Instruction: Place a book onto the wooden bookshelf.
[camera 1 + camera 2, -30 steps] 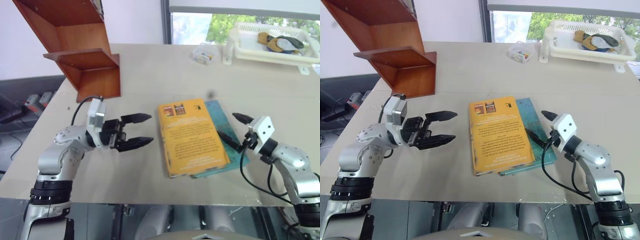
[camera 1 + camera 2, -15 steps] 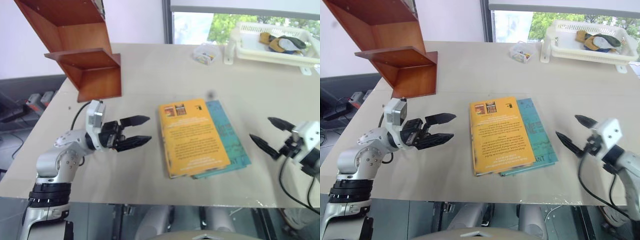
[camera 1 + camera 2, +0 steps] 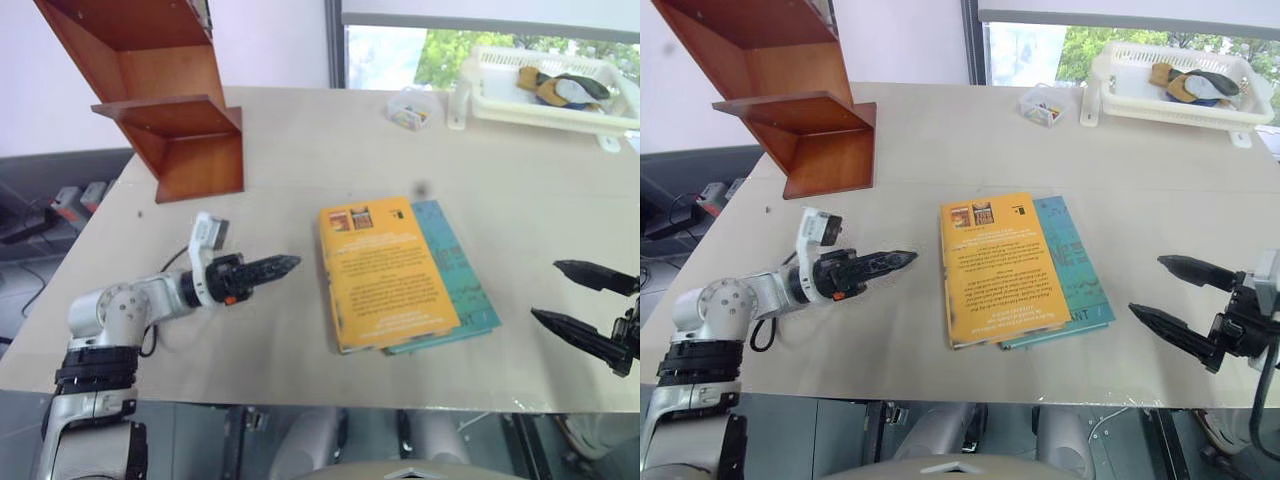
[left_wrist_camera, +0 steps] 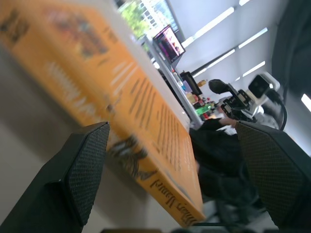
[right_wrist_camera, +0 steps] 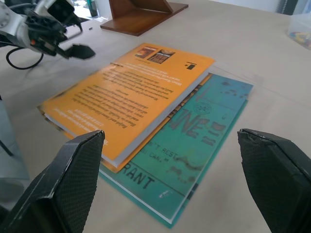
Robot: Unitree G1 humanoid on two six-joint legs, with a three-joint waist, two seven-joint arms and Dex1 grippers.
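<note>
Since a second ago the right pincer (image 3: 1185, 300) has pulled away from the books to the lower right of the frame, jaws spread and empty, while the left pincer (image 3: 268, 270) has rolled onto its side and sunk low beside the thick yellow-orange paperback book (image 3: 385, 272), released and seemingly lining up on its spine edge. From largest to smallest: the smooth beige bench (image 3: 330, 150); the reddish-brown wooden bookshelf (image 3: 165, 95) of flat boards and slanted panels at upper left; the matte-covered book at centre, on a thinner teal book (image 3: 462, 280), so nothing is shelved yet.

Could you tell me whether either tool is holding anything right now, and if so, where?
Nothing is held: the left tool and right tool are open, both clear of the book.
</note>
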